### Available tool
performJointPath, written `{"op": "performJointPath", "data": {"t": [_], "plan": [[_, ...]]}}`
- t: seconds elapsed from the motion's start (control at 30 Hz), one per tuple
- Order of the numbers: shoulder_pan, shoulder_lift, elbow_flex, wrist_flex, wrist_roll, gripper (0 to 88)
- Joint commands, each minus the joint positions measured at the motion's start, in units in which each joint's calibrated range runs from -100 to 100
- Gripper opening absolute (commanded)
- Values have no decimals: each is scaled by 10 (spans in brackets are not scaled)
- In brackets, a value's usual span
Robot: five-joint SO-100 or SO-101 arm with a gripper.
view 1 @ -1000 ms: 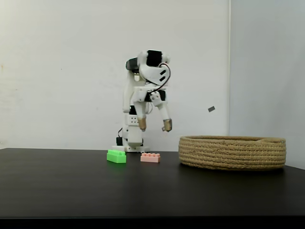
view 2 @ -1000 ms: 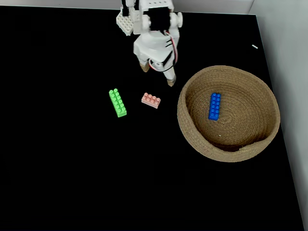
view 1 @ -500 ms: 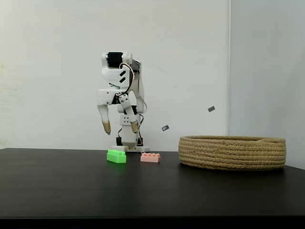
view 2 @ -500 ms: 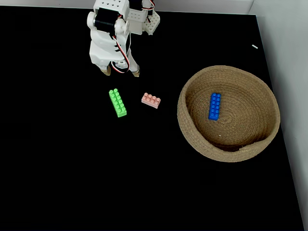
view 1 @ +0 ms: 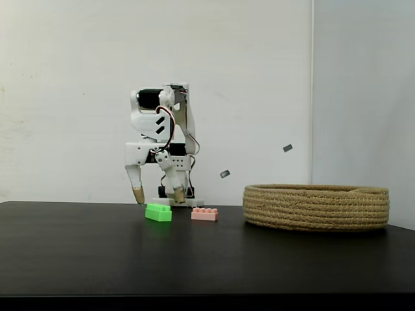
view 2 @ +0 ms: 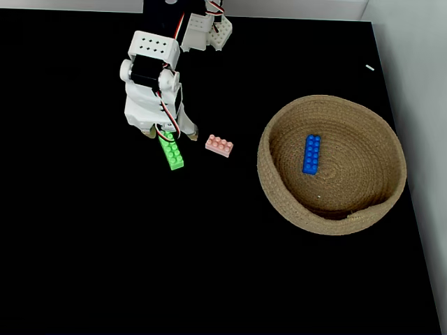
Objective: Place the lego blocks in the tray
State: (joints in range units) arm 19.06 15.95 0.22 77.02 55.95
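A bright green lego block (view 1: 159, 212) (view 2: 172, 153) lies on the black table, with a pale pink block (view 1: 204, 214) (view 2: 218, 145) just to its right in both fixed views. A blue block (view 2: 311, 153) rests inside the tray (view 1: 316, 207) (view 2: 279, 199), a round coiled-rope basket at the right. My white gripper (view 1: 157, 194) (view 2: 170, 132) hangs open over the far end of the green block, one fingertip on each side, a little above the table. Nothing is held between the fingers.
The arm's base (view 2: 204, 28) stands at the table's far edge by the white wall. The table's right edge (view 2: 401, 174) runs close behind the tray.
The arm has swung left from beside the tray to above the green block and has come down, its open fingers now straddling that block's far end. The blocks have not moved.
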Motion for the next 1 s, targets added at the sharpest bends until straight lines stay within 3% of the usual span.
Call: {"op": "performJointPath", "data": {"t": [0.0, 0.37, 0.43, 0.5, 0.57, 0.8, 0.97], "plan": [[-1, 2, -26, -18, -6, 303], [3, 70, -81, -18, -15, 300], [-1, 71, -78, -17, -19, 227], [-2, 70, -72, -13, -18, 68], [-3, 68, -71, -14, -26, 4], [-22, 4, -14, 2, -50, 1], [-85, -131, 22, 147, -86, 1]]}}
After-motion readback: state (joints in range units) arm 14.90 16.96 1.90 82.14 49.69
